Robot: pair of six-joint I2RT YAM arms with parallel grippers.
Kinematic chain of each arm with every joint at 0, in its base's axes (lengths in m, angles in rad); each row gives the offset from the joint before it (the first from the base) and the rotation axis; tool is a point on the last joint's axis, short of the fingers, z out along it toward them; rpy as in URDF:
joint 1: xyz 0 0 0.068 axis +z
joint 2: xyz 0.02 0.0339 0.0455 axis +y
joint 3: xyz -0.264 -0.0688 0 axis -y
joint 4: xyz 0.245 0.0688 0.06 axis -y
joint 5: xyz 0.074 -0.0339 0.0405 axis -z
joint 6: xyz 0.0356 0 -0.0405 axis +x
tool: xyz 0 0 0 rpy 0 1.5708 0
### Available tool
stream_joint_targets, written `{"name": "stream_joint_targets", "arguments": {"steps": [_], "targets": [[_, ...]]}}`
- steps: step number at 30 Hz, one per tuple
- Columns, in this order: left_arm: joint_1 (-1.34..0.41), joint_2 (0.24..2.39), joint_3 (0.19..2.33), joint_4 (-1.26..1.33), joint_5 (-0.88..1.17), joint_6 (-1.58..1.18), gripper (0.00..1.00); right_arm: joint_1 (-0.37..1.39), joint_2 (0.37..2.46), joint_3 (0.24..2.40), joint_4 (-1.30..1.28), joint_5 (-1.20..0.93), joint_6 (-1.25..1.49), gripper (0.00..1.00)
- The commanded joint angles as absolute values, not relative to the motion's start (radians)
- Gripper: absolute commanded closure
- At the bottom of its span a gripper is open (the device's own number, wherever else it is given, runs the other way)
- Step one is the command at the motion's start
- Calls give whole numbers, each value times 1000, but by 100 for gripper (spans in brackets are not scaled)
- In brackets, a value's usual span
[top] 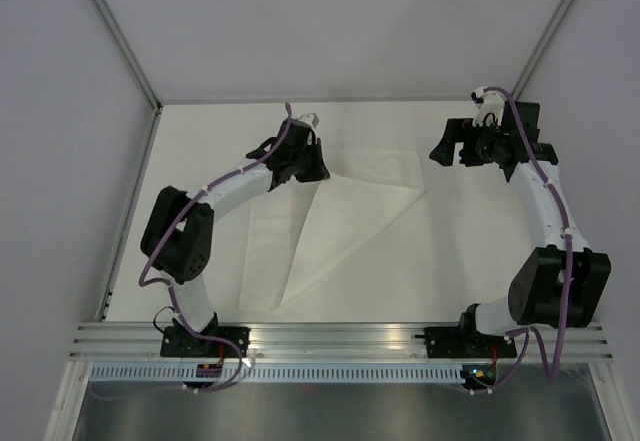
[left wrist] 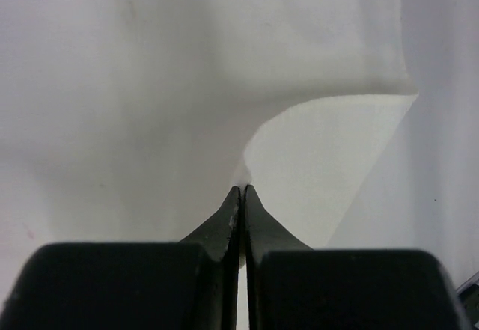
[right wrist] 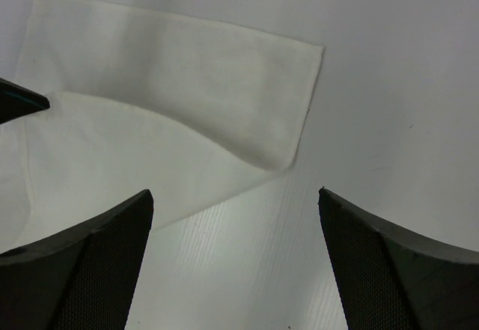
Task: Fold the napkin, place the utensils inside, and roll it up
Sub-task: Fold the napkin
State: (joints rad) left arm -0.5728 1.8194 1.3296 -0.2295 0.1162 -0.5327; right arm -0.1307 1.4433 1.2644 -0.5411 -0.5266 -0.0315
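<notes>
Left hand (top: 308,161) is clamped on a raised edge of the napkin (top: 345,211); in the wrist view the tips meet with cloth pinched between them. The napkin lies mid-tabletop (top: 450,261), partly folded, its long axis running about 7 to 1 o'clock. Right hand (top: 450,146) is spread apart and empty, off the cloth at its 2 o'clock. Left arm is nearer, so the fold is probably its job. No utensils in view.

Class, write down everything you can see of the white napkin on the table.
The napkin is a white, soft-looking cloth, faintly wrinkled, lying on the cream table. It is partly folded: one flap slants diagonally over the flat layer. The left gripper is shut on its edge, holding it raised. The right gripper is open and apart from it.
</notes>
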Motion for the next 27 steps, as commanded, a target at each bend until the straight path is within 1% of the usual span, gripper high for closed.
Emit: {"name": "stream_joint_targets", "arguments": {"steps": [1, 7, 27], "targets": [[-514, 1824, 1368, -255, 199, -571, 98, -135, 1453, 1269, -561, -545, -31, 4], [-404, 1862, 1408, -282, 225, -569, 98, -135, 1457, 1269, -563, -551, -34, 4], [-262, 1920, 1542, -357, 276, -549, 98, -135, 1468, 1269, -565, -554, -44, 5]]}}
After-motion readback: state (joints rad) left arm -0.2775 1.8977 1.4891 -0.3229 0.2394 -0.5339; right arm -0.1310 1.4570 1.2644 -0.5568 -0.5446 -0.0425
